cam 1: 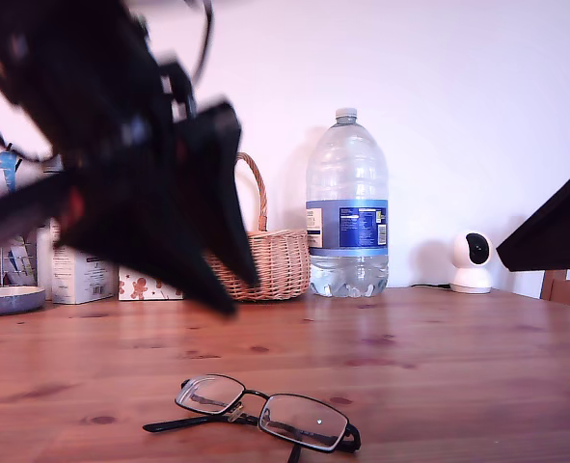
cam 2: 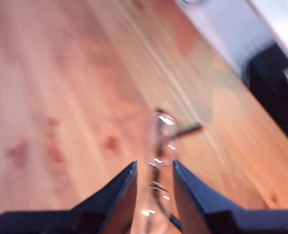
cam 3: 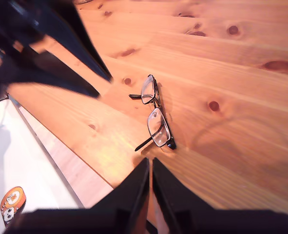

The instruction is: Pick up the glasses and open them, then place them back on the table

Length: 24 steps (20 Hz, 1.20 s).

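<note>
While the glasses (cam 1: 257, 417) lie at the lower centre of the exterior view, flat on the tabletop (cam 1: 439, 357) and seemingly with their arms folded, you are at the approach step: nothing is lifted yet. A large blurred black arm fills the upper left of that frame, slanting down toward the wicker basket (cam 1: 265, 256) and well above the frame of the spectacles; a second dark shape cuts in at the right edge. A water bottle (cam 1: 347, 207) and a small white camera (cam 1: 472, 262) stand behind.

In the first wrist view, your first pincer (cam 2: 153, 195) looks down along the glasses (cam 2: 161, 146), its fingers parted a moderate way with a lens showing between the tips. Blur hides whether either finger touches the metal, so treat it as not yet gripping.

In the second wrist view, your second pincer (cam 3: 150, 185) sits at the bottom centre, fingers nearly together with only a narrow slit and nothing in it. The glasses (cam 3: 154, 114) lie in mid-frame, apart from those tips.

Next, I judge, you need the first pincer lowered to straddle the frame near the bridge before closing gently; thin metal will slide or twist easily.
</note>
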Available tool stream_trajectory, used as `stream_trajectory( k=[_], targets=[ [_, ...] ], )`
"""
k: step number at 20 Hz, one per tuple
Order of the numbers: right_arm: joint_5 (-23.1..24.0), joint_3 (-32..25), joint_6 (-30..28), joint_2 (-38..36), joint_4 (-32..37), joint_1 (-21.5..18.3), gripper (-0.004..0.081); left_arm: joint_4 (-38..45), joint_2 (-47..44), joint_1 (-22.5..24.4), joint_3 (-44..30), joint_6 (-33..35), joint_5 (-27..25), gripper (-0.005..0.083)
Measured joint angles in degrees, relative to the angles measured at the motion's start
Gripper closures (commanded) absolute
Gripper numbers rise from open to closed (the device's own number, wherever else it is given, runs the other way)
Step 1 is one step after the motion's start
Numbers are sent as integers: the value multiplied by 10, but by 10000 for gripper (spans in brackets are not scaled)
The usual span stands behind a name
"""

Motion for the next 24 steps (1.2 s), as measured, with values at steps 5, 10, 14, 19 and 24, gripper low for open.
stream_trajectory(
  k=[5, 10, 14, 19, 24],
  targets=[
    [0, 0, -7, 1, 0, 0, 781, 18, 43, 4, 0, 19, -7, 570],
    [0, 0, -7, 2, 0, 0, 781, 58, 73, 13, 0, 26, -9, 570],
    [0, 0, -7, 2, 0, 0, 781, 67, 99, 26, 0, 47, -26, 570],
    [0, 0, -7, 2, 0, 0, 781, 96, 120, 35, 0, 48, -28, 570],
    [0, 0, -7, 2, 0, 0, 781, 112, 120, 35, 4, 48, -26, 570]
  ],
)
